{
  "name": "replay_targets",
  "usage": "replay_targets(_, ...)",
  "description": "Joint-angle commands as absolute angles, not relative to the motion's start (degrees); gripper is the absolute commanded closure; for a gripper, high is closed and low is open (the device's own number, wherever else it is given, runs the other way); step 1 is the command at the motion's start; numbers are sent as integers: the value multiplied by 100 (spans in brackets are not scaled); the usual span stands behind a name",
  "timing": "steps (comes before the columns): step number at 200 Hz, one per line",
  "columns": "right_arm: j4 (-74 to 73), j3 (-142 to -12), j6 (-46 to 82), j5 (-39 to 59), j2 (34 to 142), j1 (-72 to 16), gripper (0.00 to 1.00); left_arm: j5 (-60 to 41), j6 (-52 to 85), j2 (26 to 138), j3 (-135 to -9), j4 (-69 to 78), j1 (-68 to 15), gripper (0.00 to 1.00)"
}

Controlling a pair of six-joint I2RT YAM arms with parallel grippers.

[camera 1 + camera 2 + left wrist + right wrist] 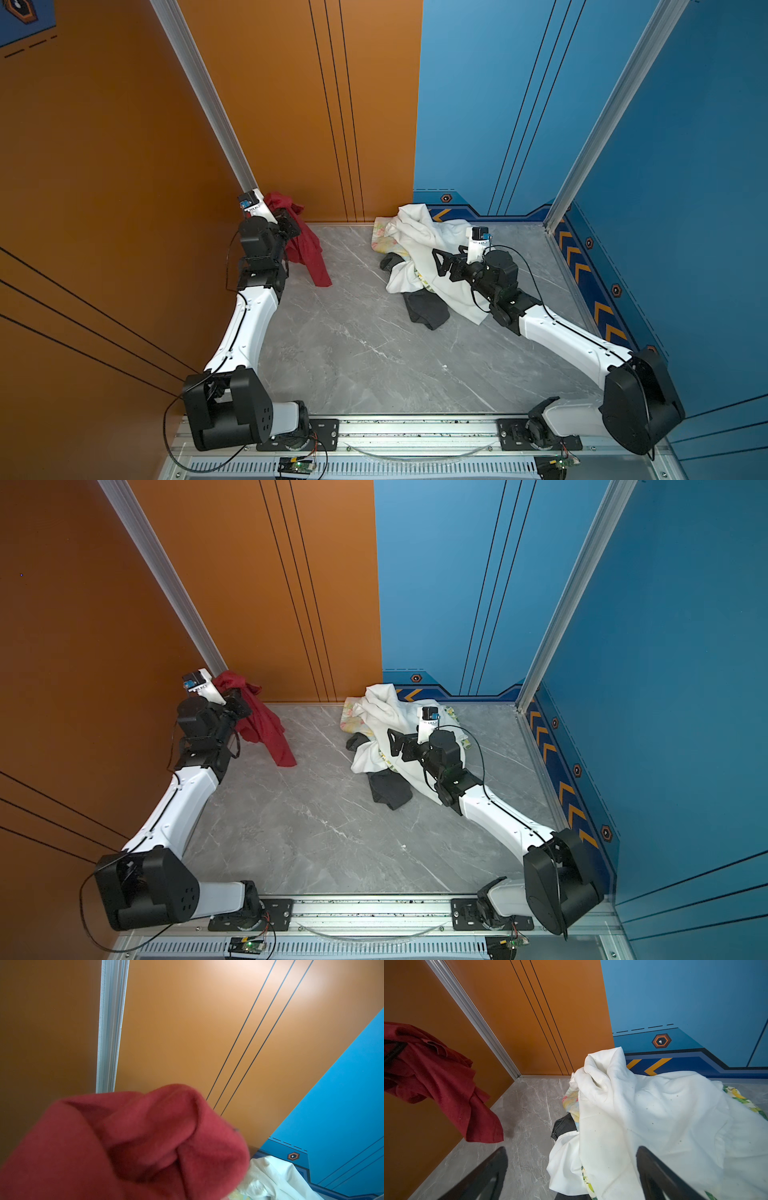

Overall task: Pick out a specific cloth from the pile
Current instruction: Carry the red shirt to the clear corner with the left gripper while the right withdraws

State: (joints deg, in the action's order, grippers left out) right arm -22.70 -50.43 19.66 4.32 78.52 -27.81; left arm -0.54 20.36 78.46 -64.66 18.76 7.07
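My left gripper (291, 226) is shut on the dark red cloth (306, 249), held up at the far left by the orange wall. The cloth (266, 725) hangs from the jaws with its lower corner just above the table, apart from the pile. In the left wrist view the cloth (145, 1138) hides the fingers. The pile (419, 245), a large white cloth (654, 1115) over floral (571, 1099) and dark grey (426, 309) pieces, lies toward the back, just right of the middle. My right gripper (574, 1167) hovers open over the pile's near edge (386, 758), holding nothing.
The grey marble table (353, 340) is closed in by an orange wall (124, 166) at left and back and a blue wall (685, 166) at right. An aluminium corner post (232, 145) stands just behind the left gripper. A metal rail (415, 428) runs along the front.
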Motion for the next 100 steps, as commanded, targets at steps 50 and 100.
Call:
replay_targets(50, -2518, -5237, 1705, 826, 8144, -2725, 3, 328, 683, 8850, -6898, 3006, 593, 100)
replay_targets(100, -2749, -5357, 1872, 957, 8493, -2688, 3, 308, 493, 8933, -6954, 2998, 988, 100)
